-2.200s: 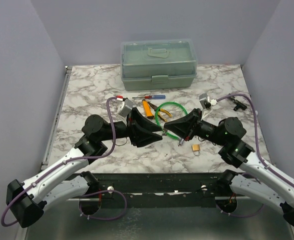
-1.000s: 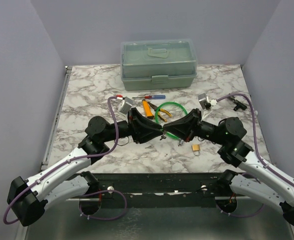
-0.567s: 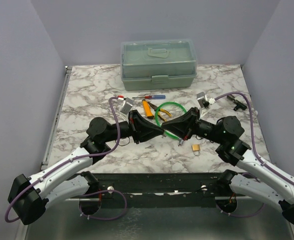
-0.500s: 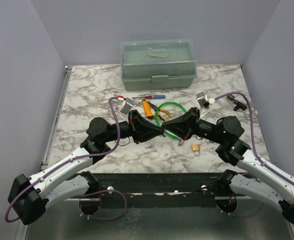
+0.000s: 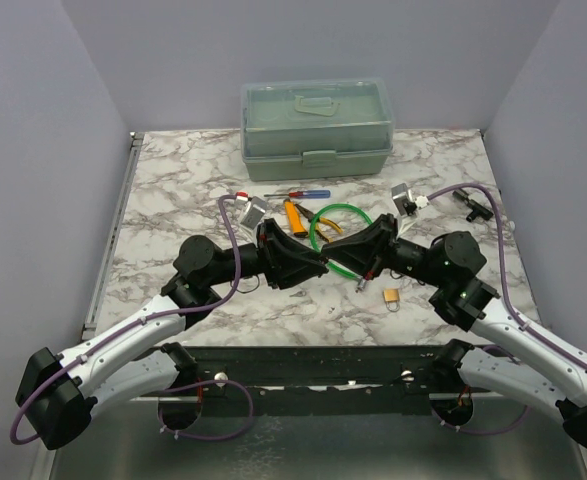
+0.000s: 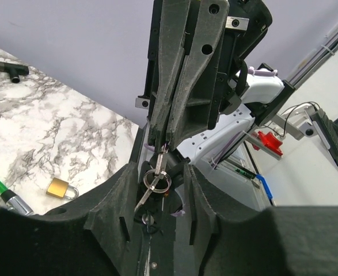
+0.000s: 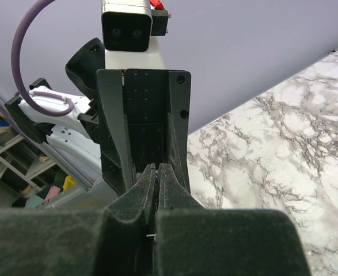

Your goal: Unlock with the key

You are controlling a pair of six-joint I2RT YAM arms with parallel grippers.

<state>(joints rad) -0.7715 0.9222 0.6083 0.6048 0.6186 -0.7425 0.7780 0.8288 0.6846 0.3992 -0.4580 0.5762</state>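
Note:
My two grippers meet tip to tip above the middle of the table. My right gripper (image 5: 332,262) is shut on the small silver key (image 6: 162,156). A key ring (image 6: 157,181) with a second key hangs from it. In the left wrist view the right gripper (image 6: 160,144) comes down from above. My left gripper (image 6: 160,192) is open, its jaws standing either side of the ring without touching it; it also shows in the top view (image 5: 319,266). The right wrist view shows its own gripper (image 7: 158,171) pressed shut; the key is hidden there. The brass padlock (image 5: 392,297) lies on the table, also in the left wrist view (image 6: 61,188).
A green toolbox (image 5: 316,128) stands at the back. A red-and-blue screwdriver (image 5: 303,194), an orange tool, pliers and a green tube loop (image 5: 341,222) lie behind the grippers. A black fitting (image 5: 473,207) lies at the right.
My left gripper has moved slightly until its open jaws stand around the right gripper's tips. The right gripper has shifted slightly left. The padlock has not moved.

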